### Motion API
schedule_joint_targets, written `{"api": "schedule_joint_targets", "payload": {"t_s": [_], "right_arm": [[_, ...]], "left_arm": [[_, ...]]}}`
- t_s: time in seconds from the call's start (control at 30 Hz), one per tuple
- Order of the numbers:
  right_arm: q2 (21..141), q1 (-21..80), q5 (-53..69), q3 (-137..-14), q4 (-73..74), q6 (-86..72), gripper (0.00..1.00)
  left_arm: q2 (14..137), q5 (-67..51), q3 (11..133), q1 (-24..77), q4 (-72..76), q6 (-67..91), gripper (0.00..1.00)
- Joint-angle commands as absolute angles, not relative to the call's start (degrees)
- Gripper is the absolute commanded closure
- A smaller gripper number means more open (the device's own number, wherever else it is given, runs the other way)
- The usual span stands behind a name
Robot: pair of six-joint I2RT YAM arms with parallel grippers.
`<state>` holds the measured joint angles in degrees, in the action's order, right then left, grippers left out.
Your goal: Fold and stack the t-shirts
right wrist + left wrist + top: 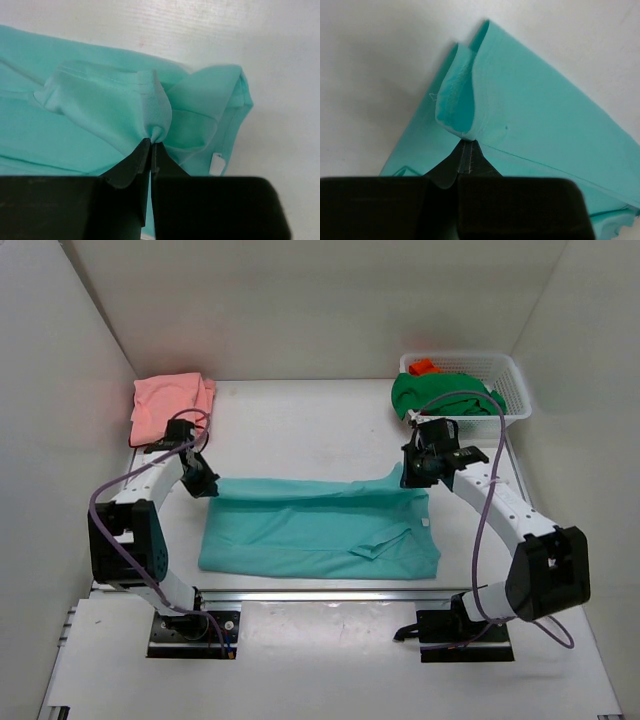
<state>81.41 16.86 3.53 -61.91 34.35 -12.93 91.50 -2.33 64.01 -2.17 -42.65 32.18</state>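
The teal t-shirt (315, 530) lies folded lengthwise in the middle of the table. My left gripper (203, 483) is shut on its far left corner; in the left wrist view the pinched fold (462, 107) rises from the closed tips (466, 142). My right gripper (414, 472) is shut on the far right corner; the right wrist view shows bunched teal cloth (150, 107) in the closed tips (152, 141). The salmon pink t-shirt (170, 402) lies folded at the far left. The dark green t-shirt (440, 392) hangs out of the basket.
A white mesh basket (510, 380) stands at the back right with an orange item (423, 367) in it. White walls enclose the table on three sides. A metal rail (330, 595) runs along the near edge.
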Motion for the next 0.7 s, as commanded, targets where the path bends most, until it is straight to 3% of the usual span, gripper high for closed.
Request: {"api": "schedule_joint_targets", "payload": {"t_s": [0.0,0.33,0.67], "right_arm": [[76.0,17.1,4.2,-58.6,34.0,-14.2,1.0],[66.6,19.1,5.0,-47.5,36.5,-18.0,1.0],[64.5,20.7,5.5,-41.1,36.4,-20.1,0.99]], "left_arm": [[85.5,-2.2,59.9,-2.0,-42.0,32.2,1.0],[78.3,-1.7,50.7,-2.4,-42.1,31.9,1.0],[75.6,-1.6,44.9,-2.9,-40.9,31.9,1.0]]}}
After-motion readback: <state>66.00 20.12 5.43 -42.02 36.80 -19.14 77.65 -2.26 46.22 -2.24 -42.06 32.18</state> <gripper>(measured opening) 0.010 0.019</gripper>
